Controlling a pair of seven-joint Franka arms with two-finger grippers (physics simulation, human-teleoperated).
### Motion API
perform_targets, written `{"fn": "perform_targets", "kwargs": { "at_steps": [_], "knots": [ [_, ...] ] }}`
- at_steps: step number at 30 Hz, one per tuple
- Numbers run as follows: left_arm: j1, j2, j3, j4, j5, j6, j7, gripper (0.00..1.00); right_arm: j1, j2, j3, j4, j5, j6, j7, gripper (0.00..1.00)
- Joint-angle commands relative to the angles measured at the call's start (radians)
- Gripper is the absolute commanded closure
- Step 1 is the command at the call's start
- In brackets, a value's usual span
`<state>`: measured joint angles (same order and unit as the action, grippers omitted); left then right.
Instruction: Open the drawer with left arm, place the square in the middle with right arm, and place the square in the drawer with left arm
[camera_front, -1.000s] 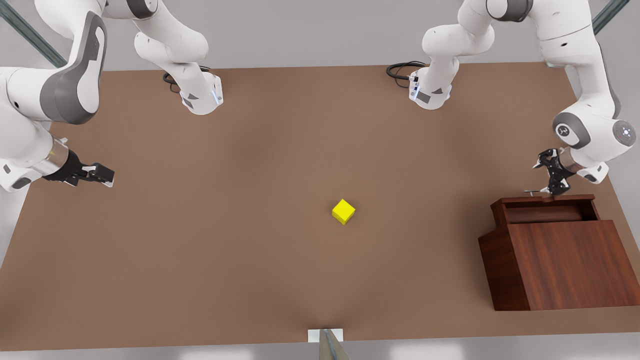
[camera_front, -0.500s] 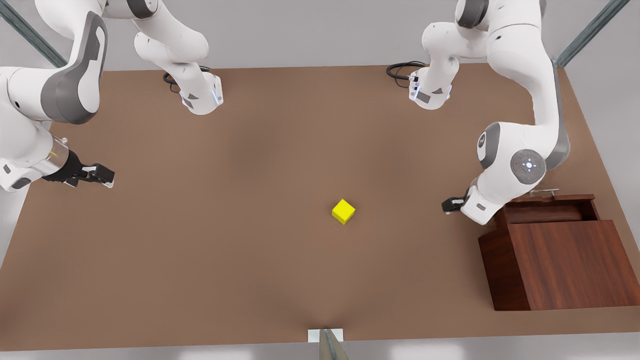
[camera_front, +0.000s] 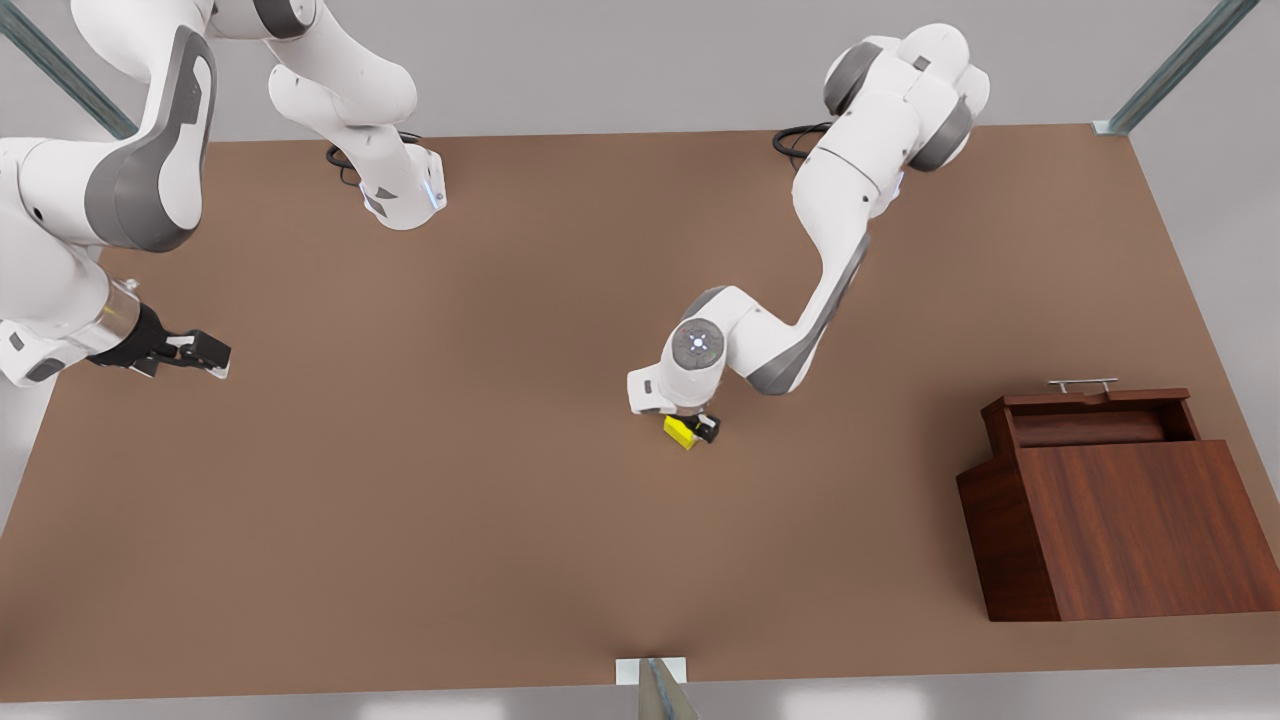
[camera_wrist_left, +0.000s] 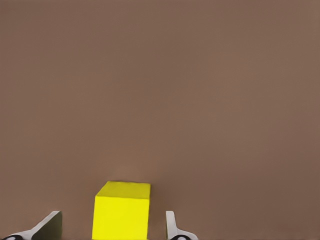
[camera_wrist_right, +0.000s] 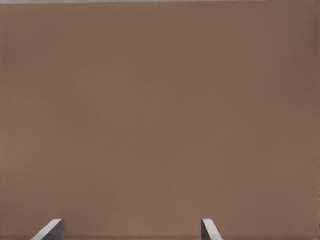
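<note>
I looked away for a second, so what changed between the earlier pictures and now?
The left pincer swung from the drawer across to the square, now straddling it with fingers open. The square, open drawer and waiting right pincer stayed put.

One yellow square; one wooden box with one drawer; two arms; one table.

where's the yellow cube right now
The yellow cube sits mid-table in the front view, between the open fingers of the left end effector, well left of the drawer.
</note>
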<state>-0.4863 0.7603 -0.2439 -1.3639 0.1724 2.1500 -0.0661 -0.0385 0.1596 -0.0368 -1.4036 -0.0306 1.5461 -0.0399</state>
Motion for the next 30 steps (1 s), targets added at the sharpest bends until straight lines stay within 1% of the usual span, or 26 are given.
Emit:
{"fn": "perform_targets", "kwargs": {
  "at_steps": [1,5,21,22,24,27,30],
  "knots": [
    [0.000,0.004,0.000,0.000,0.035,0.005,0.000,0.00,0.000,0.000,0.000,0.000,0.000,0.000,0.000,0.00],
    [0.000,0.030,0.003,-0.009,0.073,0.037,0.043,0.00,0.000,0.000,0.000,0.000,0.000,0.005,0.000,0.00],
    [0.000,0.119,0.003,-0.032,0.073,0.070,0.045,0.00,0.000,0.000,0.002,0.000,0.000,0.005,0.000,0.00],
    [0.000,0.120,0.003,-0.032,0.073,0.070,0.045,0.06,0.000,0.000,0.002,0.000,0.000,0.005,0.000,0.00],
    [0.000,0.125,0.003,-0.032,0.075,0.071,0.045,0.15,0.000,0.000,0.002,0.002,0.000,0.005,0.000,0.00],
    [0.000,0.128,0.003,-0.032,0.075,0.079,0.043,0.18,0.000,0.001,0.002,0.002,0.000,0.005,0.000,0.00],
    [0.000,0.129,0.003,-0.032,0.075,0.079,0.043,0.19,0.000,0.001,0.002,0.002,0.000,0.005,0.000,0.00]
  ]
}}
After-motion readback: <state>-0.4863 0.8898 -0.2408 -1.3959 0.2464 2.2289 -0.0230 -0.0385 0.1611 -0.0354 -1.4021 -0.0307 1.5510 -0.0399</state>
